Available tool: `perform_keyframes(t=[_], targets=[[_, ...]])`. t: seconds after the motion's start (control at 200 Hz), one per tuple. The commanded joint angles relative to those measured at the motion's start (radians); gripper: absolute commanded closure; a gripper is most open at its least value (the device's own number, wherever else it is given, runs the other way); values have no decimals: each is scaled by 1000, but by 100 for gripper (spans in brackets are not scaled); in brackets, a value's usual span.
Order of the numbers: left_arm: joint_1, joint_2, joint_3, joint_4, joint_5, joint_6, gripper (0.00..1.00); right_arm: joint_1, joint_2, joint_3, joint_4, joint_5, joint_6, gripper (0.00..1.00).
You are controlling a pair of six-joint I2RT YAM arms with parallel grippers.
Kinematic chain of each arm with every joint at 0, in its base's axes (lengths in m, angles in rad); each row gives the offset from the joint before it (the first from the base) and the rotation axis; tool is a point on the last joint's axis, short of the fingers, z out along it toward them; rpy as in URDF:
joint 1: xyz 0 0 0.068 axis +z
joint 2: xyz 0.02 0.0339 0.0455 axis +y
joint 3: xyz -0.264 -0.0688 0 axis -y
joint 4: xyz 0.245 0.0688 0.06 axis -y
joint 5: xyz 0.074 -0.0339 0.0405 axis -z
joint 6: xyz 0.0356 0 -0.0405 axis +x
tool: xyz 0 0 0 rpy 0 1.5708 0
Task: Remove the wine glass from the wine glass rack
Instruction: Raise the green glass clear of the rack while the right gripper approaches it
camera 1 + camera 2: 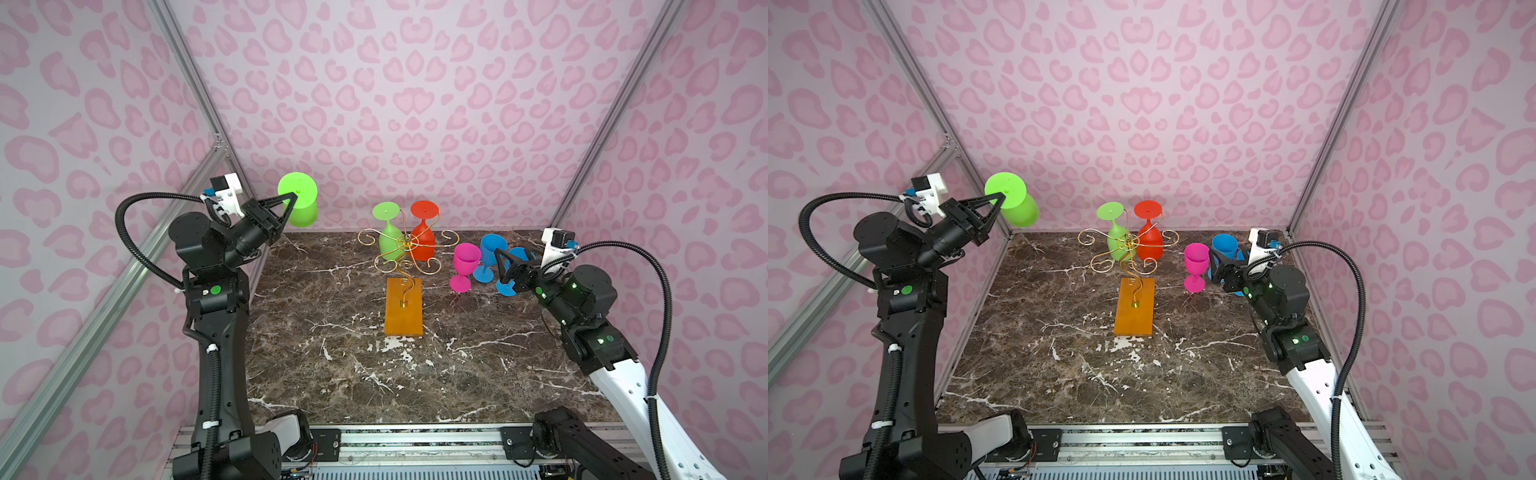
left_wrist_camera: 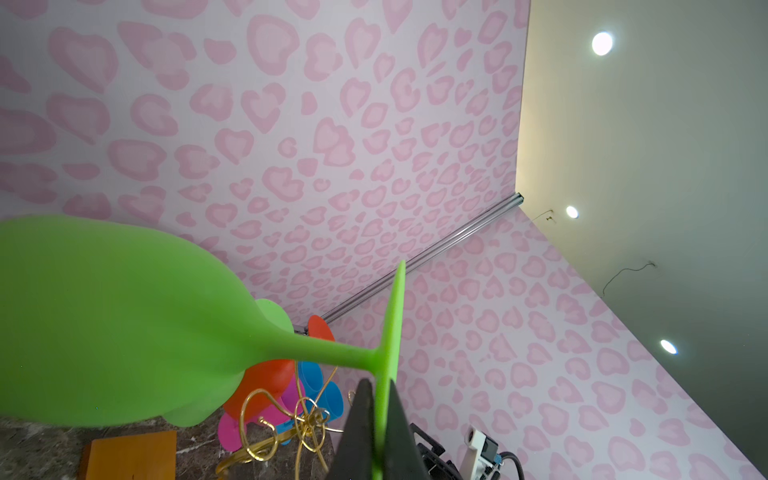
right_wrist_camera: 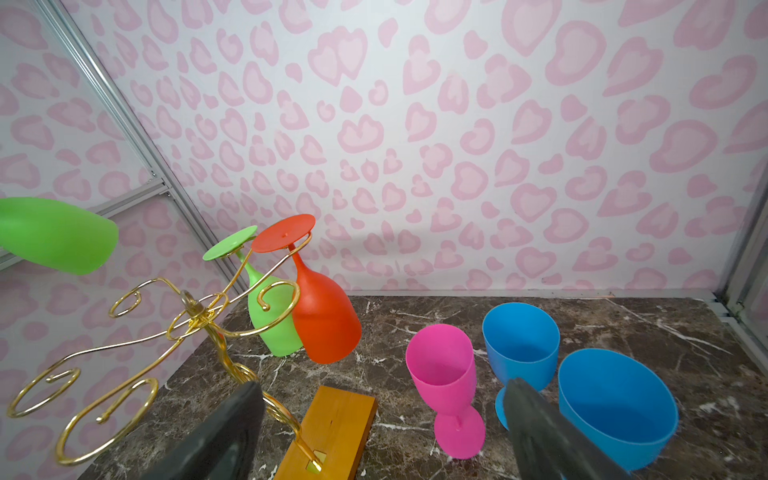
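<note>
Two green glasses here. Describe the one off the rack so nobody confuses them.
Mid-table stands a gold wire rack on an orange wooden base. Up-left of it, the left gripper grips a lime-green plastic wine glass by its foot. Its green twin hangs on the rack; this one is airborne.

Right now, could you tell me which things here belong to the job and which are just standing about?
Job: wine glass rack; lifted green glass, clamped by its foot in the left gripper; hanging green glass and red glass on the rack.
Standing about: pink glass; two blue glasses upright on the table; open right gripper.
</note>
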Motion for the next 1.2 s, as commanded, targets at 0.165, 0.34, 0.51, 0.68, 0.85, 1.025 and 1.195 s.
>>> perform_keyframes(t=[0.165,0.34,0.51,0.68,0.85,1.025,1.195], targets=[[-143,87,152,109,55,-60,96,5,43,70,77,-101,-27,8],[-203,116,201,136,68,-88,96,74,106,163,116,-143,-111,8],[-262,125,231,156,67,-112,96,191,191,268,114,-141,-238,8],[-338,144,222,187,73,-142,96,284,262,331,127,-138,-351,8],[-413,180,209,232,74,-186,96,334,303,342,186,-160,-442,5],[-496,218,215,249,62,-208,96,368,330,331,277,-108,-518,2],[-543,241,231,262,57,-230,96,368,378,372,315,-129,-524,2]])
